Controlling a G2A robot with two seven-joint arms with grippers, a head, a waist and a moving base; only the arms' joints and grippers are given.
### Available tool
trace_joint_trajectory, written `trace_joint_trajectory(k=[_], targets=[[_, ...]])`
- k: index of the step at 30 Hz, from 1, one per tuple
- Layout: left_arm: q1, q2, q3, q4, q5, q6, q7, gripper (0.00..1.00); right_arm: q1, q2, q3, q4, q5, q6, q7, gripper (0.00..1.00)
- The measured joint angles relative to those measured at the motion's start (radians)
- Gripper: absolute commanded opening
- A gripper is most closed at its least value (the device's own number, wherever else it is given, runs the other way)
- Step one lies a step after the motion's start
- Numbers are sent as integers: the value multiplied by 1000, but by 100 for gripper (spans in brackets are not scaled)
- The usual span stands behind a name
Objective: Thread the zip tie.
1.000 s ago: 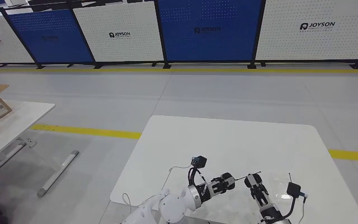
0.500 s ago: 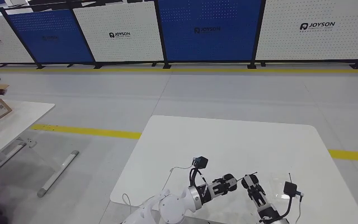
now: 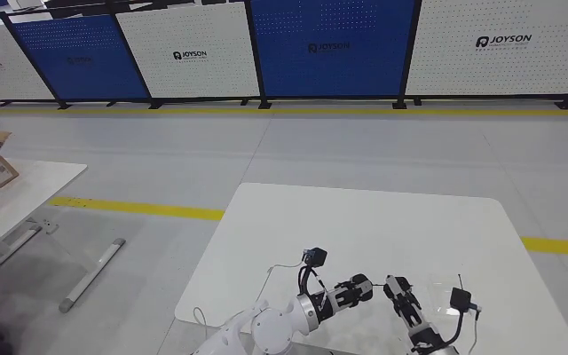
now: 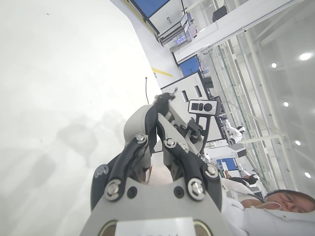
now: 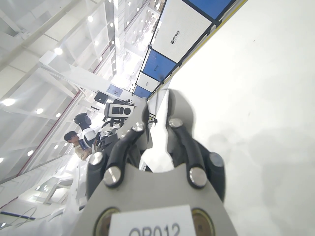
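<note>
At the lower middle of the top view, both arms meet over the near edge of the white counter (image 3: 355, 222), the left gripper (image 3: 359, 289) and the right gripper (image 3: 395, 287) tip to tip and just beside each other. In the left wrist view the left gripper's fingers (image 4: 137, 121) are drawn together with hardly any gap and clamp the zip tie (image 4: 146, 89), whose thin black strap stands out past their tips over the counter, toward the upper middle of that frame. The dark tips of the right gripper sit just beyond them there. In the right wrist view the right gripper's fingers (image 5: 178, 106) stand a little apart, a narrow slot with the counter showing through it. A small dark bit lies across that slot near the middle of the frame; I cannot tell whether it is part of the zip tie.
</note>
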State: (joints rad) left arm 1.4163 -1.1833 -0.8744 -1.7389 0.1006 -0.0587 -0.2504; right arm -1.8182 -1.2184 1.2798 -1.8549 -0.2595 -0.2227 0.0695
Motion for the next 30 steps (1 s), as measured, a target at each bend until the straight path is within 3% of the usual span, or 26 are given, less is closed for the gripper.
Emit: trace_joint_trajectory(k=[2, 3, 4, 7, 14, 15, 30], targets=[[0, 0, 0, 0, 0, 1, 1, 0, -2, 0, 3, -1, 2, 0, -1, 28], [0, 0, 0, 0, 1, 1, 2, 0, -3, 0, 4, -2, 3, 0, -2, 25], [0, 0, 0, -1, 2, 1, 2, 0, -3, 0, 6, -2, 4, -1, -3, 16], [0, 0, 0, -1, 3, 0, 3, 0, -5, 0, 9, -3, 7, -2, -6, 12], [2, 0, -6, 1, -3, 4, 13, 0, -7, -1, 11, -4, 1, -5, -8, 15], [2, -1, -6, 1, -4, 5, 14, 0, -8, -1, 11, -5, -2, -9, -6, 0], [2, 0, 3, -13, 2, -10, -14, 0, -13, -1, 12, -10, -18, -25, -9, 0]])
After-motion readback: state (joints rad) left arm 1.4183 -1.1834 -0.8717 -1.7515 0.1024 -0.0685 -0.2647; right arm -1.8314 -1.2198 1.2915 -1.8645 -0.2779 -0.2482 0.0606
